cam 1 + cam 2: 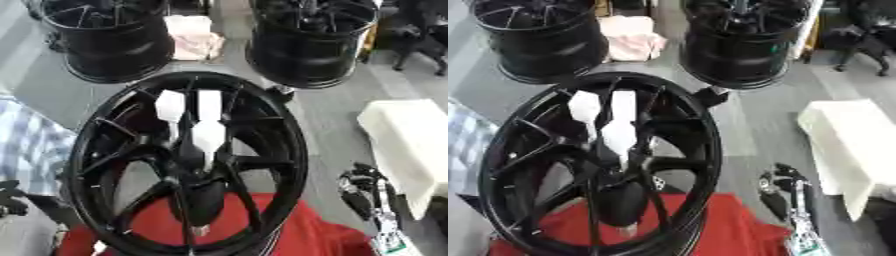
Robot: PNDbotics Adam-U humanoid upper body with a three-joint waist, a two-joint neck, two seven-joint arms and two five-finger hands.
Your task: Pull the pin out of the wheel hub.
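Observation:
A large black spoked wheel hub (pixel 96 150) stands tilted in the middle, its lower rim over a red cloth (pixel 324 235). Two separate white pieces show at the hub's centre, pointing up; whether either is the pin I cannot tell. A small pale tip (pixel 199 230) shows low on the hub. My right hand (pixel 363 192), black and silver, rests at the lower right, fingers relaxed and pointing up, apart from the wheel. A dark shape at the left edge (pixel 9 197) may be my left hand; its form is unclear.
Two more black wheels (pixel 114 42) (pixel 311 42) stand at the back, a pale cloth (pixel 194 37) between them. A stand draped with a white cloth is on the right. Blue-checked fabric (pixel 31 145) shows at the left edge. Grey floor lies between wheel and stand.

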